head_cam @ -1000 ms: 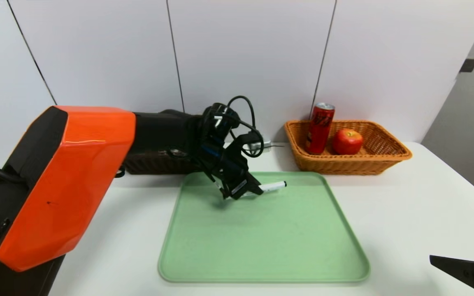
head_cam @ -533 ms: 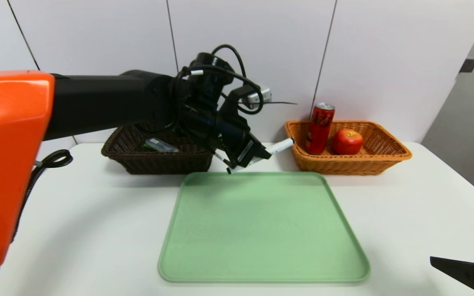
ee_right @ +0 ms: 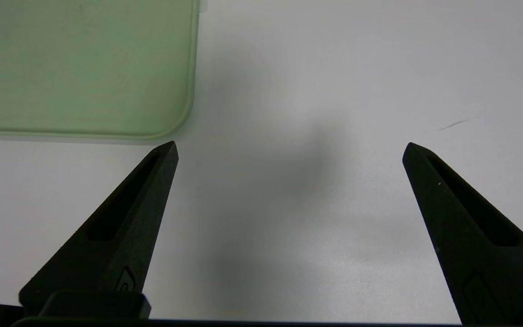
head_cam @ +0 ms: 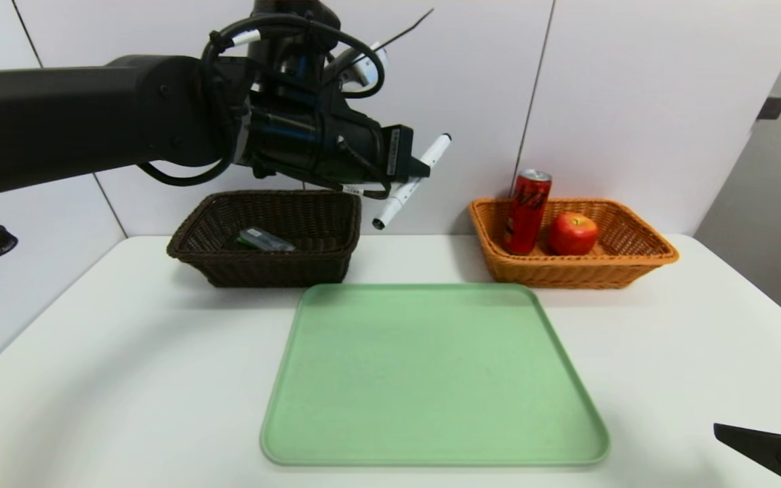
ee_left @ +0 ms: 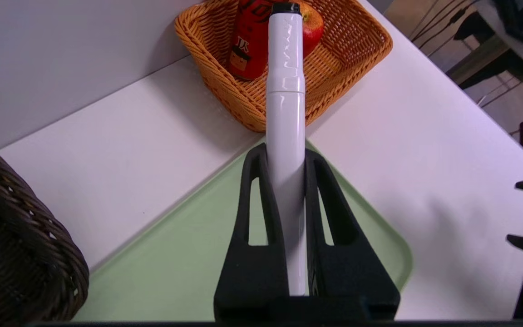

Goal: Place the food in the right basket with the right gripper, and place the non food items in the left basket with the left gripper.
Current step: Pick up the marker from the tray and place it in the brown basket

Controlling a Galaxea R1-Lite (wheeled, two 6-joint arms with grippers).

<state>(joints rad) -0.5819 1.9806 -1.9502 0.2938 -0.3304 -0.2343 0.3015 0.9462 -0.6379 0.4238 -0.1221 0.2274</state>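
White table — left gripper clamps marker; right gripper spread wide.

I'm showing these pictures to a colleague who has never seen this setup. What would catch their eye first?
Likely the left gripper, raised high above the table, its fingers shut on a white marker near the dark left basket. Next, the red can and apple in the orange right basket, behind the bare green tray.
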